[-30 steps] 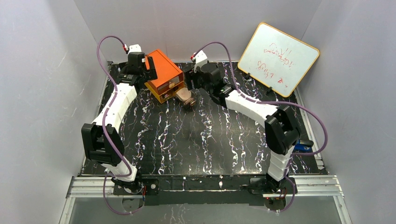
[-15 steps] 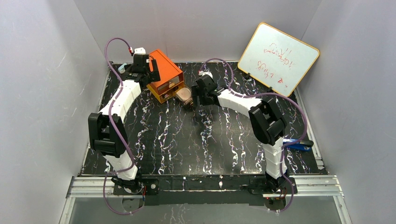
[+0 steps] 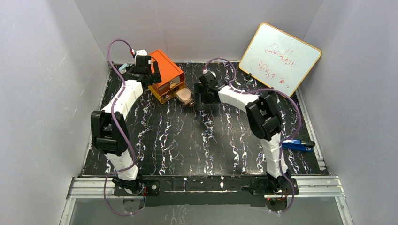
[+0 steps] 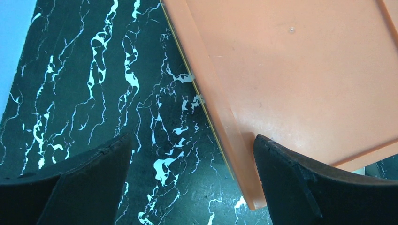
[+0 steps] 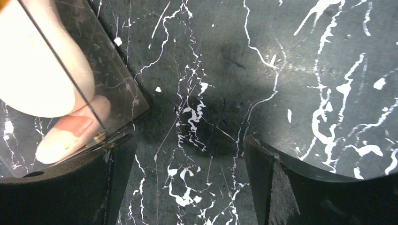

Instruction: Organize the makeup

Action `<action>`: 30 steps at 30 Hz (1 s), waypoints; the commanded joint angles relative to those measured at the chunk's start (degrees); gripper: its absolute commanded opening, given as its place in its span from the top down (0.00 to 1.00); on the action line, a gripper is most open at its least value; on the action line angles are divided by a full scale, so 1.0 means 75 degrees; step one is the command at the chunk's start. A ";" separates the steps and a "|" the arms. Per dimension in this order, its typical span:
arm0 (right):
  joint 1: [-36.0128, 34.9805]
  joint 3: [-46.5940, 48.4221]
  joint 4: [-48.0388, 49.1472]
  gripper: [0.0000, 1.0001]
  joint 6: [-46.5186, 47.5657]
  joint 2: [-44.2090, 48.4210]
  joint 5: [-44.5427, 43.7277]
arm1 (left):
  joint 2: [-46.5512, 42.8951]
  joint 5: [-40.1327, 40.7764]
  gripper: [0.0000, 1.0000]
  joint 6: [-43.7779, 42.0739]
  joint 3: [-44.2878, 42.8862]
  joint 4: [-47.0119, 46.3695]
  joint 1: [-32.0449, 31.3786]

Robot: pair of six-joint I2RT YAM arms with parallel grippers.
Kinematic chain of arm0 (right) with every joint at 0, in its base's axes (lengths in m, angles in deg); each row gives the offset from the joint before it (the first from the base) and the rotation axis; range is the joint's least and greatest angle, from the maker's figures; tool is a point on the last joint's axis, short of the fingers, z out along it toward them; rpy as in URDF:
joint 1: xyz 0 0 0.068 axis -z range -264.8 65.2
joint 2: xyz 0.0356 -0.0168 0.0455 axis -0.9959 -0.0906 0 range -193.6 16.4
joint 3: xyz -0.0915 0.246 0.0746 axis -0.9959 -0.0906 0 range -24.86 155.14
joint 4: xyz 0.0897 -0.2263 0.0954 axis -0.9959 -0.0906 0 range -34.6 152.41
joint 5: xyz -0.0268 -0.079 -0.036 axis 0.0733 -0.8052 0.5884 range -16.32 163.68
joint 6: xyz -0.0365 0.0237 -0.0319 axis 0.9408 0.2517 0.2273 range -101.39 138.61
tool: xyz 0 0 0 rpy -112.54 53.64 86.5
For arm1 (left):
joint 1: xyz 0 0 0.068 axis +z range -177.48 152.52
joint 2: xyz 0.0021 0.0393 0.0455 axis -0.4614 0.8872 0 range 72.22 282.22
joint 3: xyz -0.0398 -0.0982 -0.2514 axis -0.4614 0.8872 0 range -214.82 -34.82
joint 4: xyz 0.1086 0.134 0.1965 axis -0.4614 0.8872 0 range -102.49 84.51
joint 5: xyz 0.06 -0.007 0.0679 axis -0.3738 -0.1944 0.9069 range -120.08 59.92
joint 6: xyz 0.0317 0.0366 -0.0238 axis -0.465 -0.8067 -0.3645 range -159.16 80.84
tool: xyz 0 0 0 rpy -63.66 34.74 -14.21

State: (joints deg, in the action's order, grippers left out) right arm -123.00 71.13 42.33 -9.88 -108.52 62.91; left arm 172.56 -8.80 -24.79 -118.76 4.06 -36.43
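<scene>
Left gripper (image 4: 192, 140) gapes wide over one edge of the orange box (image 4: 291, 84); right gripper (image 5: 187, 140) stands released beside a clear drawer (image 5: 117, 84) holding pale-pink makeup (image 5: 37, 70), possibly sticks

Orange box (image 3: 164, 70), black white-veined table (image 3: 187, 140), peach-pink makeup (image 5: 42, 61)

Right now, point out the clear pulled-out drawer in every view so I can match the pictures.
Top external: clear drawer juts from the orange box, toward the back, left of centre.
Left wrist: not in it; the orange box's top fills the upper right.
Right wrist: upper left corner, pale-pink makeup inside.
Shared landmark: the black marbled tabletop.
</scene>
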 commanded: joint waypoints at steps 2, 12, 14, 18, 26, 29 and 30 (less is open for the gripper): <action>0.0017 0.0679 0.0030 0.08 -0.0269 -0.0391 0.0374 | 0.0077 0.0198 0.01 0.0197 0.0206 -0.0016 0.0045; 0.0015 0.2014 -0.0165 0.08 -0.0458 -0.1236 0.0753 | -0.0049 0.0094 0.02 0.0376 0.0567 -0.0033 0.0045; 0.0007 0.2326 -0.0240 0.08 -0.0484 -0.1417 0.0824 | -0.0059 0.0076 0.02 0.0397 0.0592 -0.0033 0.0045; 0.0007 0.2910 -0.0361 0.08 -0.0644 -0.1795 0.1031 | -0.0060 0.0027 0.02 0.0438 0.0612 -0.0031 0.0045; -0.0094 0.3590 0.0072 0.05 -0.1051 -0.2466 0.1814 | -0.0019 -0.0116 0.02 0.0486 0.0693 -0.0052 0.0045; -0.0197 0.3480 0.0630 0.04 -0.1046 -0.2486 0.1949 | -0.0052 -0.0150 0.02 0.0486 0.0745 -0.0082 0.0045; -0.0222 0.3418 0.0851 0.04 -0.1048 -0.2481 0.1992 | -0.0068 -0.0163 0.02 0.0495 0.0763 -0.0089 0.0045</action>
State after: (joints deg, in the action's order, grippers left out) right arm -122.97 95.80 42.50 -16.04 -125.04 73.53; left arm 172.84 -9.74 -20.53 -115.61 -1.64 -36.27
